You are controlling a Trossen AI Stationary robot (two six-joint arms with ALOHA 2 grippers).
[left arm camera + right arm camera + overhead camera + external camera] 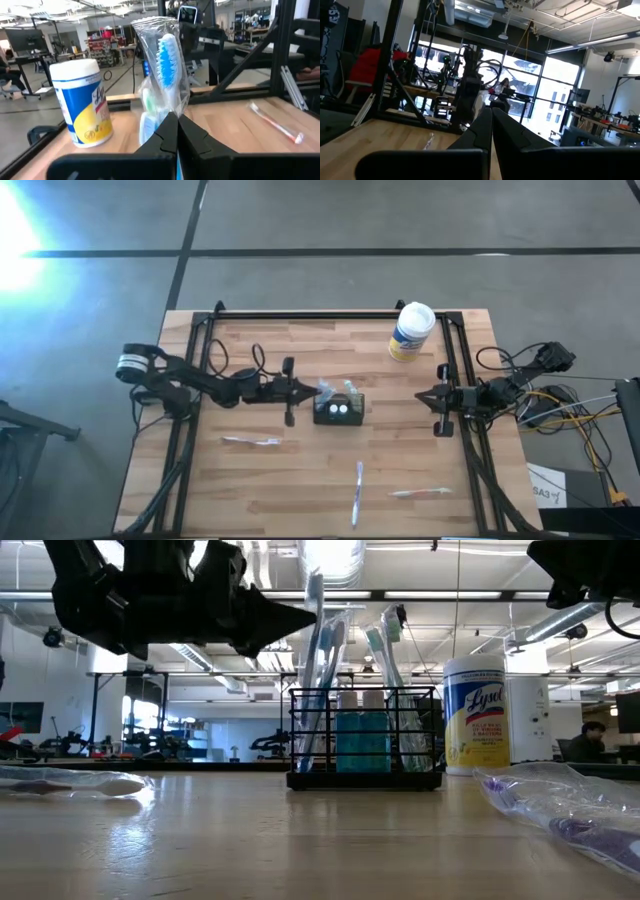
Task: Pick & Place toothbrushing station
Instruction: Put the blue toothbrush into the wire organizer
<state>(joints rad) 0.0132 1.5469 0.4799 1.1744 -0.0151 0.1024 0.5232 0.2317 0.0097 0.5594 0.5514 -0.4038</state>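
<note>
While the left tool (318, 391) pinches a wrapped toothbrush (167, 60) over the toothbrushing station (339, 411), slippery wrapping could snag an opening; right tool (421, 395) waits closed, empty.

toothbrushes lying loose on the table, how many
3. One wrapped toothbrush lies left of centre, another near the front edge, a third to its right. More stand in the black holder, not counted.
</note>
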